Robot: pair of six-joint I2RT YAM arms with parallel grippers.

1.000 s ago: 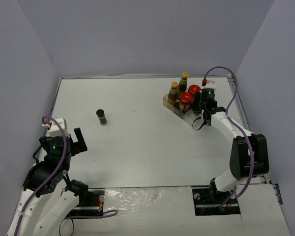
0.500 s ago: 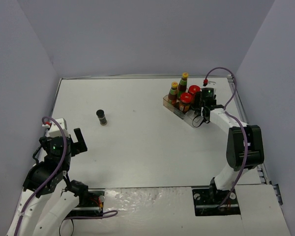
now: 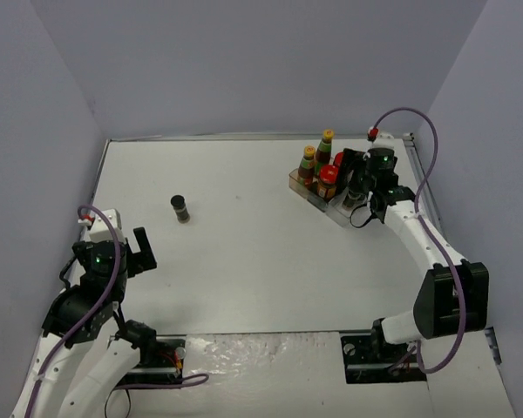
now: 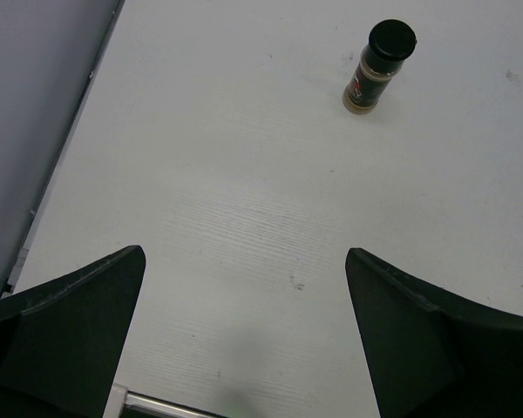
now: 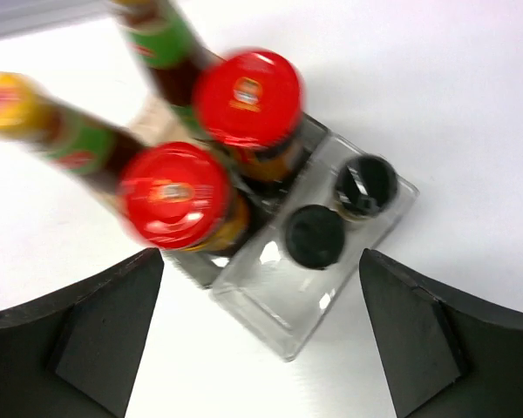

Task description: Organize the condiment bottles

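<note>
The clear tray (image 5: 279,306) holds two tall yellow-capped bottles (image 5: 65,135), two red-lidded jars (image 5: 175,196) and two small dark shakers (image 5: 315,236). My right gripper (image 5: 261,257) hovers open over the tray's shaker row with nothing between its fingers. From above, the right gripper (image 3: 352,178) hangs at the tray's (image 3: 338,212) right side. A third dark shaker (image 3: 180,207) stands alone on the left half of the table, upright, also seen ahead in the left wrist view as the shaker (image 4: 380,65). My left gripper (image 4: 244,252) is open and empty, well short of it, raised at the near left (image 3: 136,252).
The table's left rim and the grey wall (image 4: 44,104) run close beside the left arm. White tabletop (image 3: 244,252) lies between the lone shaker and the tray. The tray's near compartment end (image 5: 301,335) holds nothing.
The right gripper went from shut down in the tray to open and higher above it, leaving a shaker standing in the tray. Its elbow swung right. The left arm stayed still.
</note>
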